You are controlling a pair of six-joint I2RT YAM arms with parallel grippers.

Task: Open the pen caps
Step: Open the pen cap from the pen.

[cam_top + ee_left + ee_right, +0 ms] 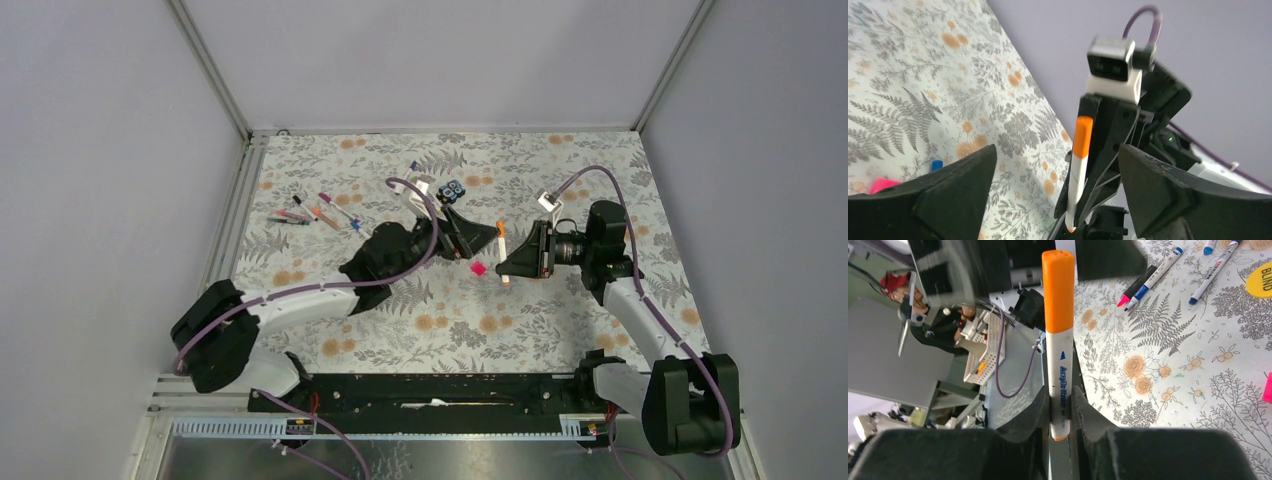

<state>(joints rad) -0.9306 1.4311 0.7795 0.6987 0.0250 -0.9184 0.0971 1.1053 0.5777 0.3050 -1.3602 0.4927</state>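
Observation:
My right gripper is shut on the white barrel of an orange pen, near the end away from the cap. The pen is held level with its orange cap toward the back. In the top view this pen sits at the right gripper, just right of the left gripper. The left gripper is open, its fingers wide on either side of the pen and not touching it or the cap. Several other pens lie at the back left of the table.
A pink highlighter-like piece lies on the flowered cloth below the grippers, and a small blue cap is near it. A black-and-blue block sits behind the left gripper. A yellow disc lies beside loose pens.

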